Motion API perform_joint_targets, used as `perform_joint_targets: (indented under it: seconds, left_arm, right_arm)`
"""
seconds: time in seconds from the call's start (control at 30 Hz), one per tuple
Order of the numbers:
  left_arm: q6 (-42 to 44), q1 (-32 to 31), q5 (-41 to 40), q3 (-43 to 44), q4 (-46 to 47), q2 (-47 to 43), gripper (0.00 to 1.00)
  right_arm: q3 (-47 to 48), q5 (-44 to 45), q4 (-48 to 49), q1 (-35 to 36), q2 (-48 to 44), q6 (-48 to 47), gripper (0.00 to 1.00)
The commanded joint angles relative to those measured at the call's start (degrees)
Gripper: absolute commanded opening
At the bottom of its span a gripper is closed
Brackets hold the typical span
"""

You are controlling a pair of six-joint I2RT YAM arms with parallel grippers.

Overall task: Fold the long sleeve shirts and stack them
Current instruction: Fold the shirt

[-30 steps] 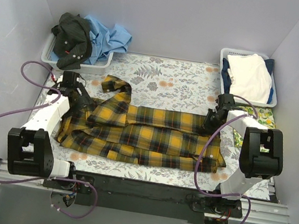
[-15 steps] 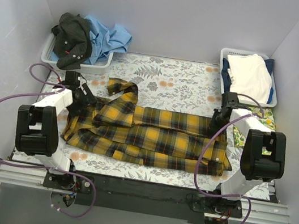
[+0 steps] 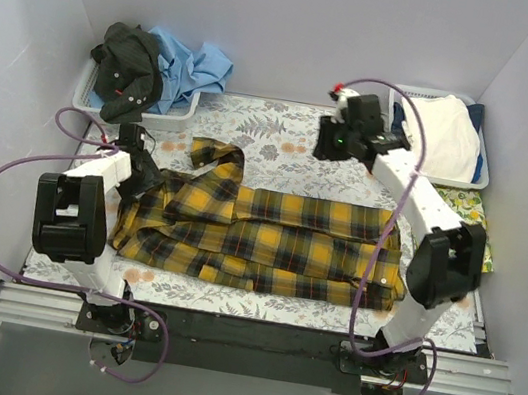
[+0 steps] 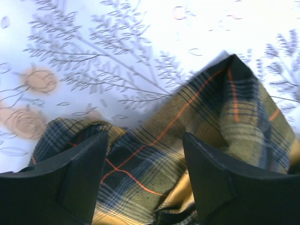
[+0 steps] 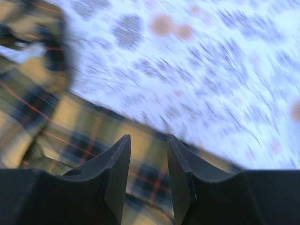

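Fingers (image 4: 79, 178) of the left gripper (image 4: 144, 140) stand well apart, low over the left end of the plaid shirt (image 4: 197, 140); cloth lies in the gap between them, but neither pad presses on it, so nothing is gripped. Fingers (image 5: 117, 164) of the right gripper (image 5: 146, 145) show only a narrow gap, with nothing in it; that view is blurred. Seen from above, the right gripper (image 3: 328, 146) hangs over the far middle of the surface, clear of the shirt. The left gripper (image 3: 141, 172) sits at the shirt's far left corner. The plaid shirt (image 3: 267, 239) lies flat along the middle of the surface as a long band running left to right, with one loose part (image 3: 211, 163) bunched toward the far left. The surface carries a grey fern-and-flower cover (image 3: 285, 135). The left basket (image 3: 93, 100) at the far left corner holds a dark shirt (image 3: 123, 68) and a light blue shirt (image 3: 190, 64), both crumpled. The right basket (image 3: 399, 101) at the far right corner holds a white cloth (image 3: 447, 135).
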Motion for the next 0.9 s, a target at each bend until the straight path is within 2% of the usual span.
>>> perform_joint_targets:
  seconds: [0.0, 0.1, 0.23, 0.4, 0.53, 0.87]
  left_arm:
    - [-0.6, 0.3, -6.1, -1.0, -3.7, -1.7, 0.63]
    - [-1.4, 0.3, -6.6, -2.2, -4.5, -1.9, 0.62]
    - [-2.1, 0.2, -5.7, -3.2, -5.3, -3.1, 0.62]
    - [-2.6, 0.3, -1.0, -3.3, -5.9, -4.9, 0.63]
    - [-2.4, 0.2, 0.7, -2.9, -6.8, -7.4, 0.65]
    - [-1.8, 0.3, -0.8, -3.6, -9.9, -11.1, 0.66]
  right_arm:
    - [15.9, -6.6, 2.7, 7.7, 12.4, -7.2, 0.46]
    - [27.5, -9.1, 2.8, 10.7, 21.1, -9.6, 0.47]
    - [36.2, -10.7, 3.4, 13.7, 29.1, -13.0, 0.5]
    - [34.9, -12.7, 9.9, 16.4, 32.5, -15.6, 0.64]
    - [32.0, -10.4, 16.5, 19.0, 33.4, -18.5, 0.78]
    - [39.6, -8.9, 21.0, 21.4, 43.6, -18.4, 0.84]
